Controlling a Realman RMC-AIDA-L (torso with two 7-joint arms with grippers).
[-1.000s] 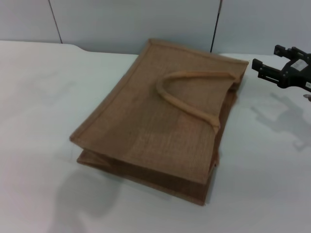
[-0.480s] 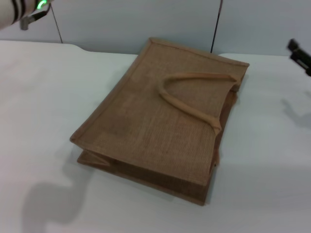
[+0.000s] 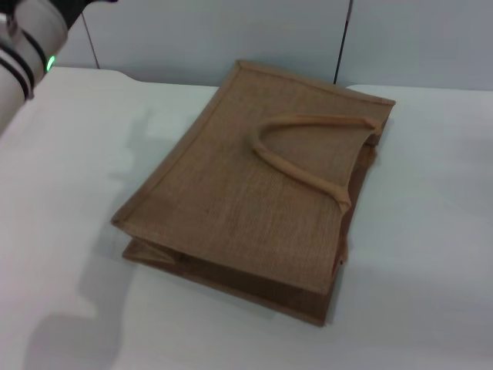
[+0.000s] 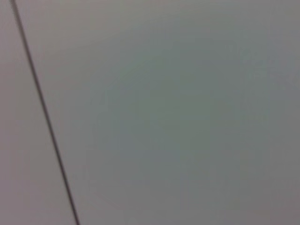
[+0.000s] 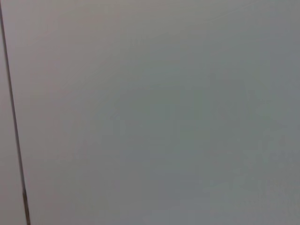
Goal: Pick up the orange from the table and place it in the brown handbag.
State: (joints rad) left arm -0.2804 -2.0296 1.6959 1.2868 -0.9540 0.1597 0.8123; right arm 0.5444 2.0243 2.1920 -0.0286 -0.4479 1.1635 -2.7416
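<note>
The brown handbag point(image 3: 262, 196) lies flat on its side in the middle of the white table point(image 3: 69, 200), one looped handle point(image 3: 304, 146) resting on its upper face and its mouth facing right. The orange is out of view. Part of my left arm point(image 3: 27, 46), white with dark bands and a green light, shows at the top left corner of the head view; its gripper is out of the picture. My right gripper shows in no view. Both wrist views hold only a plain grey wall with a dark seam.
A grey panelled wall point(image 3: 231, 35) with dark vertical seams stands behind the table's far edge. Bare tabletop lies to the left, right and front of the bag. The left arm casts a shadow point(image 3: 73, 339) on the near left of the table.
My right gripper, at the right edge a second ago, has left the head view. My left arm has come into the top left corner, and its shadow has shifted on the table.
</note>
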